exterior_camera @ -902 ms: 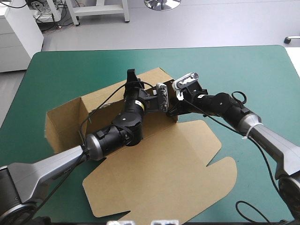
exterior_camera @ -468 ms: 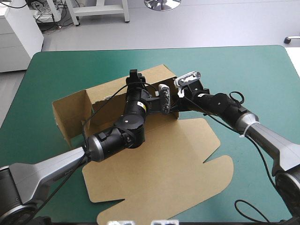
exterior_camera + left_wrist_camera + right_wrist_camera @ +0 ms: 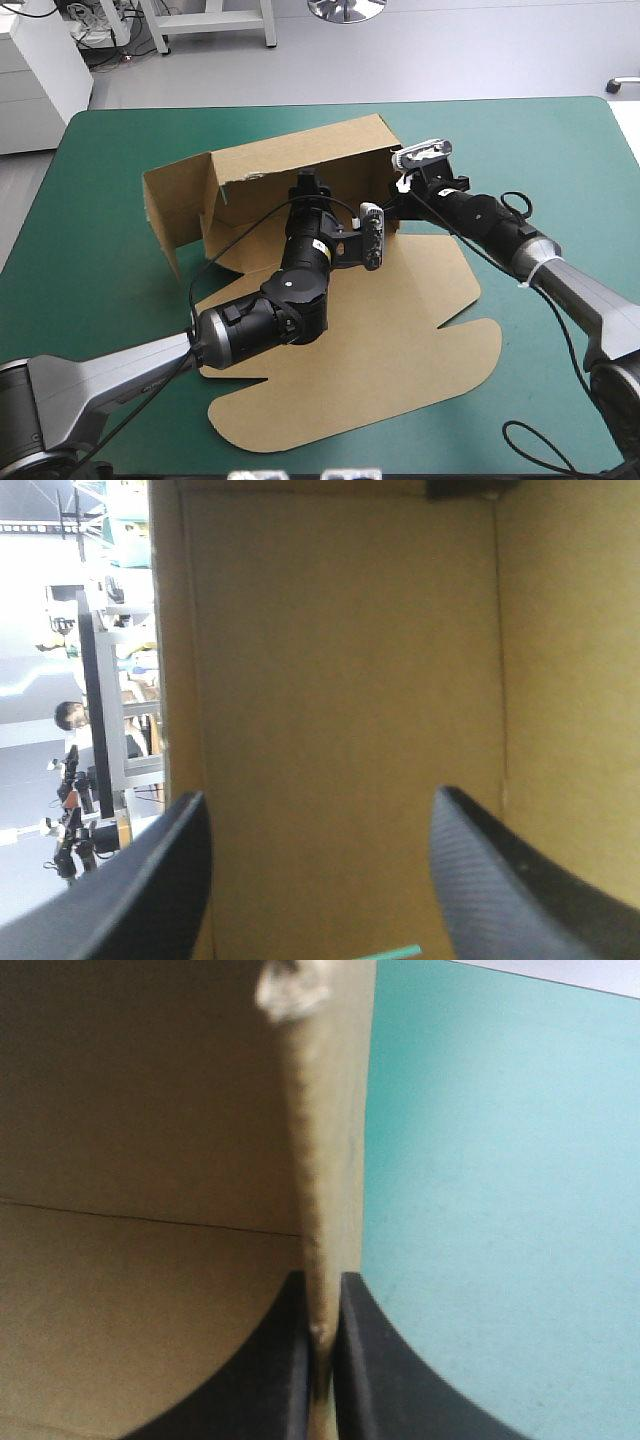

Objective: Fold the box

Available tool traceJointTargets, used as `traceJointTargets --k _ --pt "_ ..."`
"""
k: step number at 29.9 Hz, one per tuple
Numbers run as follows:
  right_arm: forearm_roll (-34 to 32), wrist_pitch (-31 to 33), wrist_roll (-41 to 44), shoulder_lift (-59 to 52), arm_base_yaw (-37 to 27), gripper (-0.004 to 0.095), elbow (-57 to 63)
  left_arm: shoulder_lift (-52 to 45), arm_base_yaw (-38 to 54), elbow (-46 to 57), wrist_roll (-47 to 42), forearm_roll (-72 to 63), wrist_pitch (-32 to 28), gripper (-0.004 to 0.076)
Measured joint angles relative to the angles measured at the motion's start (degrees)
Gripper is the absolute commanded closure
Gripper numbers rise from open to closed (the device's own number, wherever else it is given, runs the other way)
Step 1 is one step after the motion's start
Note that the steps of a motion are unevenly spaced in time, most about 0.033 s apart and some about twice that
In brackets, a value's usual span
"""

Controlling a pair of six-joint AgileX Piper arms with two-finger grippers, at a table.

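Observation:
The brown box (image 3: 300, 155) stands mid-table with its long back wall and a left side flap raised, while its lid (image 3: 400, 340) lies flat toward the near edge. My left gripper (image 3: 308, 187) reaches into the box from the near side. In the left wrist view it (image 3: 320, 880) is open, its fingers wide apart, with the inner wall (image 3: 340, 660) just ahead and nothing between them. My right gripper (image 3: 394, 192) is at the box's right end. In the right wrist view it (image 3: 320, 1335) is shut on the thin edge of the right wall (image 3: 318, 1160).
Teal-green cover (image 3: 120, 140) shows on all sides of the box, with the widest room at the far right (image 3: 540, 140). A small white object (image 3: 621, 85) sits at the far right corner of the table.
The box has shifted toward the far edge and to the right, and its back wall stands taller. The right gripper moved with it, staying on the wall's edge, while the left one moved right and toward the near edge.

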Motion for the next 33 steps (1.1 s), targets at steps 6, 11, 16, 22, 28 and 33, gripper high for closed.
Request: traceJointTargets --k 6,11,16,22,28,33 --pt "-0.12 2.62 0.81 0.00 -3.98 0.0923 0.00 0.00 -0.34 0.00 0.23 -1.11 1.89 0.0727" --pt "-1.08 3.91 0.91 0.13 -4.20 0.0923 0.00 -0.95 -0.27 0.00 0.56 -6.51 1.95 0.0727" --pt "-1.34 4.90 0.91 0.79 -4.20 0.0923 0.00 -5.45 5.56 -0.76 6.27 -28.13 -2.36 0.0727" --pt "-1.34 4.90 0.91 0.94 -4.20 0.0923 0.00 -14.73 20.50 -0.88 19.54 -54.98 -3.41 0.0727" --pt "-1.34 4.90 0.91 0.94 -4.20 0.0923 0.00 -23.60 40.06 1.33 32.00 -78.09 -3.29 0.0727" --pt "-1.34 4.90 0.91 1.04 -4.20 0.0923 0.00 -29.89 61.56 7.70 42.41 -94.23 -1.10 0.0727"
